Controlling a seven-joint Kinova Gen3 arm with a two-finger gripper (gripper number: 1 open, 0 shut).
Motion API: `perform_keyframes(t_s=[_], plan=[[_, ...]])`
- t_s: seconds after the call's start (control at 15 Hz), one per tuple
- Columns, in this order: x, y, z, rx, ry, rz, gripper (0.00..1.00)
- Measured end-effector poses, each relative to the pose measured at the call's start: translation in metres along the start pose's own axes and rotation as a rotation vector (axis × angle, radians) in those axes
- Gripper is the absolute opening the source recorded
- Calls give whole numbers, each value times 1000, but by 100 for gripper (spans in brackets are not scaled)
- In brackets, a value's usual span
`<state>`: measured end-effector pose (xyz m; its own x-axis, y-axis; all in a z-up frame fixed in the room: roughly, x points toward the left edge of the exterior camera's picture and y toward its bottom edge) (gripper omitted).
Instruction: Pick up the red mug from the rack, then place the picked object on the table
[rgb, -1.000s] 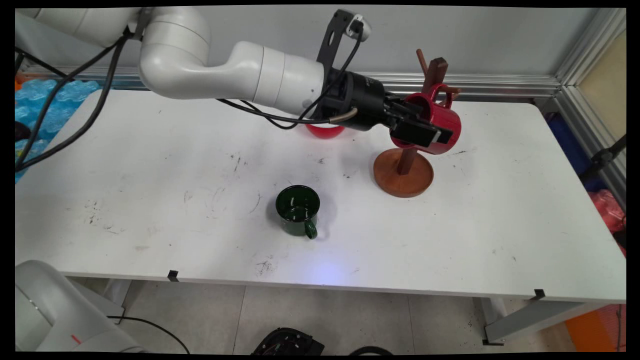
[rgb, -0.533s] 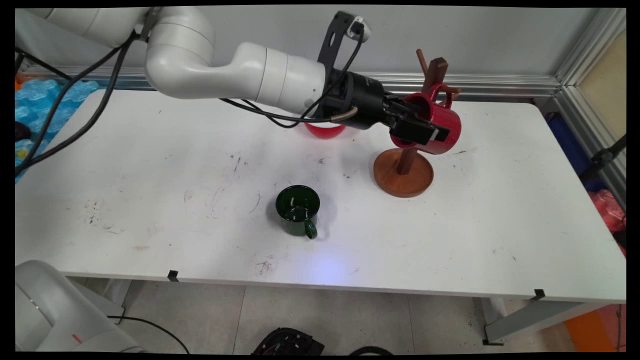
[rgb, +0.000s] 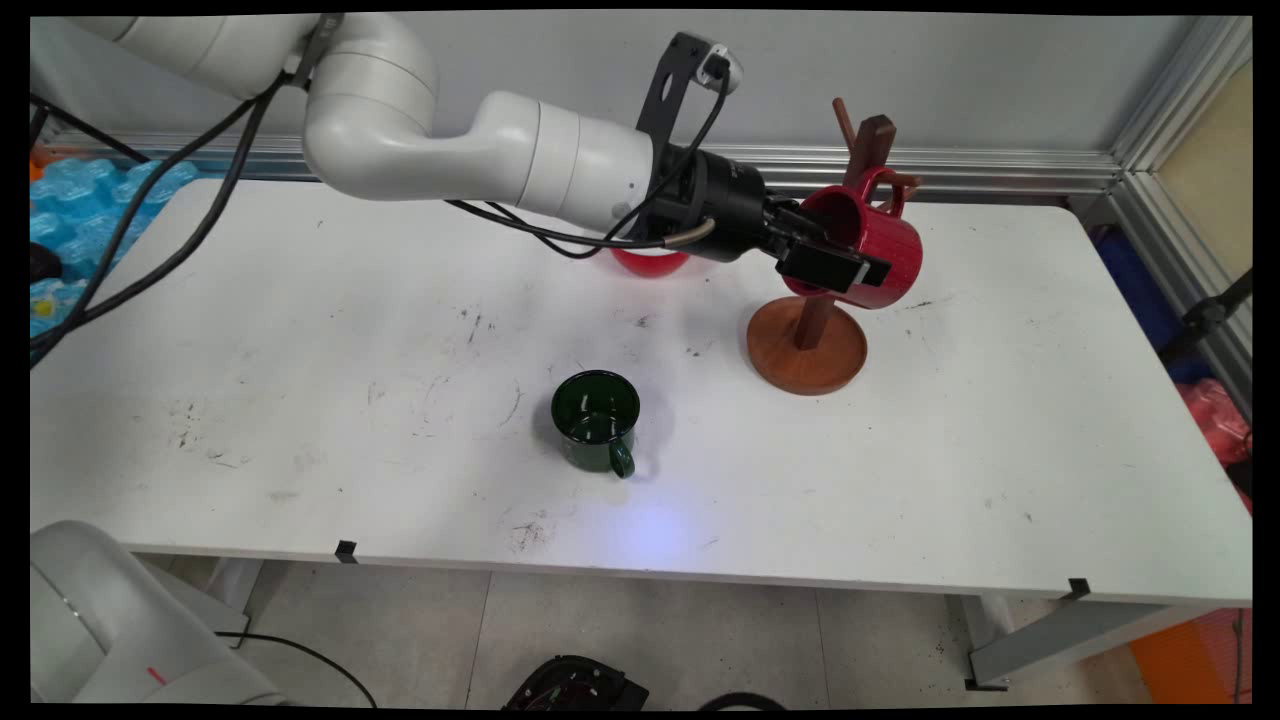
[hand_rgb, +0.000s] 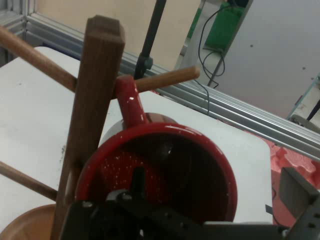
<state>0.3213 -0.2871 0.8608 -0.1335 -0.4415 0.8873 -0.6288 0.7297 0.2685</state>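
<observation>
Table (rgb: 1000, 450): we see a white top with dark scuff marks; everything below is placed against the mug rack.
Arm (rgb: 520, 160): we see it reach in from the upper left and run level toward the rack, with black cables hanging from it.
Mug rack (rgb: 806, 345): a round wooden base with an upright post and pegs, standing toward the table's far right. In the hand view the post (hand_rgb: 92, 100) rises just left of the red mug.
Red mug (rgb: 880, 250): we see it lying on its side up against the rack's post, off the table, its mouth turned toward the arm. In the hand view its handle (hand_rgb: 131, 102) loops over a peg of the rack.
Gripper (rgb: 835, 262): it is at the red mug's mouth. One finger (rgb: 830, 268) lies along the outside of the mug's wall. The jaws are open, not clamped on the rim.
Green mug (rgb: 597, 420): upright on the table, well apart from the rack, toward the near left of it, handle facing the near edge.
Red bowl (rgb: 650, 262): left of the rack, mostly hidden behind the arm's wrist.
</observation>
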Motion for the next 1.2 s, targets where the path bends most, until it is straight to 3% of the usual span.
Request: perform_keyframes(t_s=[0.33, 0.4, 1.2], plan=[[-3, -3, 4, 3, -8, 0, 100], [-3, -4, 5, 3, -8, 0, 0], [-6, -4, 9, -1, -16, 0, 0]])
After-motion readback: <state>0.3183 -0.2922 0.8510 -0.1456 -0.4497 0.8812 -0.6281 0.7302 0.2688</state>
